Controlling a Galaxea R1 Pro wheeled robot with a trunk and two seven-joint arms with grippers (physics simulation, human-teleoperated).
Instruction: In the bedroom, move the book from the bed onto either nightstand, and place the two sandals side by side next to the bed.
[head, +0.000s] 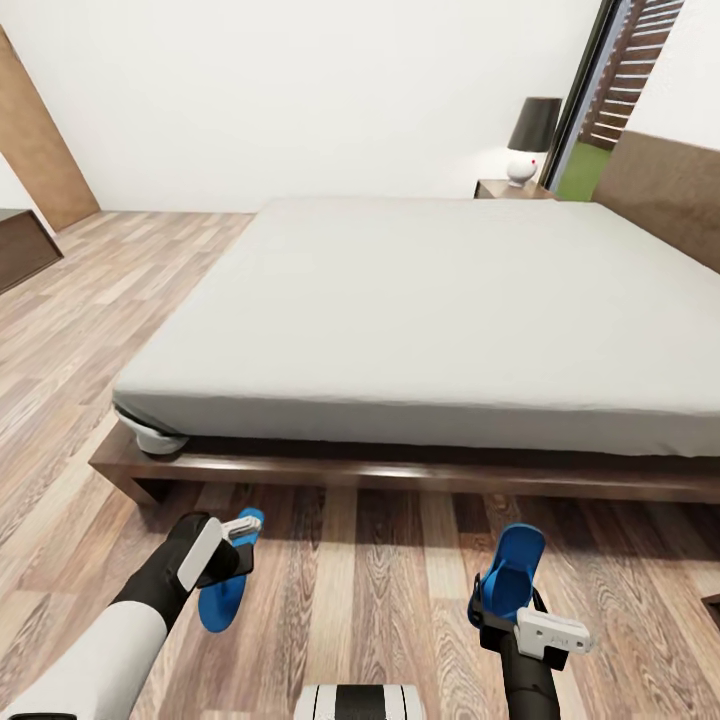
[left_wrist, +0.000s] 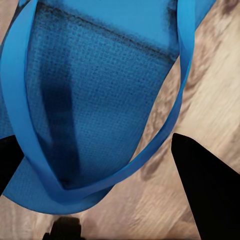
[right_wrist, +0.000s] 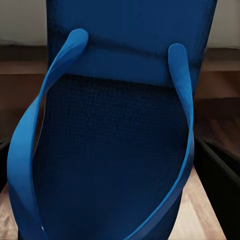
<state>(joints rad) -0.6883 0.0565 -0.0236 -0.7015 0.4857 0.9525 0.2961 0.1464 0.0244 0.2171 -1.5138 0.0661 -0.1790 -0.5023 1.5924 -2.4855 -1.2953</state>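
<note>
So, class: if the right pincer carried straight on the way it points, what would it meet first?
The right pincer holds a sandal with its heel toward the bed. Going straight on, the sandal's heel would probably meet the bed frame first, though depth is unclear.

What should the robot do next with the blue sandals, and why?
Probably lower the right pincer so its sandal lies flat on the floor. That sandal stands tilted up, heel toward the bed, while the left pincer has the other sandal low by the planks. Both are near the bed but far apart.
</note>
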